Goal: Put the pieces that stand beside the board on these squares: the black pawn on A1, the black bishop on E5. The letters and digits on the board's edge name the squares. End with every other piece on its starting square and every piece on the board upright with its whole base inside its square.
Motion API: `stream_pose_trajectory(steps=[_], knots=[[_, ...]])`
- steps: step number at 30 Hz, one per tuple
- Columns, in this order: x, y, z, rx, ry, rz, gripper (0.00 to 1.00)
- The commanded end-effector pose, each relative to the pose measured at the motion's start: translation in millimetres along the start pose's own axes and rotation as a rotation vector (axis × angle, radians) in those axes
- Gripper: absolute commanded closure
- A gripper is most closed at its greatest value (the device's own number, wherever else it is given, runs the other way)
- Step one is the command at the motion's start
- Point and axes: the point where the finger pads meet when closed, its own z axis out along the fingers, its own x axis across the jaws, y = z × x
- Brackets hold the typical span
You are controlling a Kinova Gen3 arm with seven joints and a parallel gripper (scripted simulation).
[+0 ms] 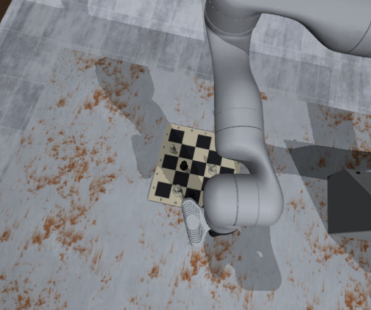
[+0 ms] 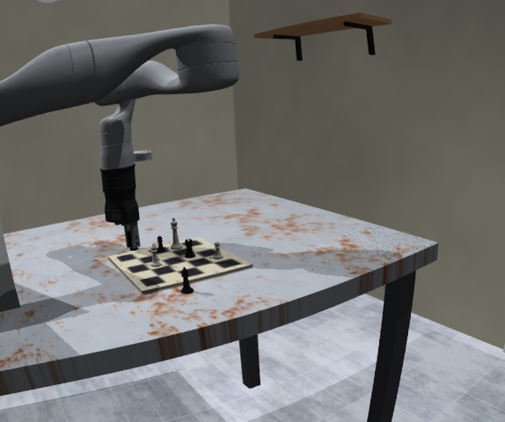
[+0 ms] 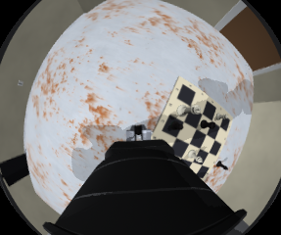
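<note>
Gripper (image 2: 133,245) lowered beside chessboard (image 2: 152,282) edge, jaws clamped on black pawn, piece itself hidden. Black bishop (image 2: 186,281) upright on table (image 2: 316,236), just off board.

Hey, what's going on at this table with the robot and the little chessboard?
A single robot arm is setting chess pieces onto a small board on a rust-stained table. Its gripper is down at the table beside the board's far edge, shut on a small piece there, most likely the black pawn, though the fingers hide it. The black bishop stands upright on the table by the board's near edge, untouched. Several white and black pieces stand upright on the board.
</note>
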Motion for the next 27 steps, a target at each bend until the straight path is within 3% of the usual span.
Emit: stream_pose_trajectory(steps=[1,7,11,13,21,27], knots=[[0.0,-0.4,-0.5,0.001,0.000,0.000,1.00],[0.0,-0.4,-10.6,0.001,0.000,0.000,1.00],[0.0,-0.3,-34.4,0.001,0.000,0.000,1.00],[0.0,-0.3,-34.4,0.001,0.000,0.000,1.00],[0.0,-0.3,-89.7,0.001,0.000,0.000,1.00],[0.0,-0.3,-100.5,0.001,0.000,0.000,1.00]])
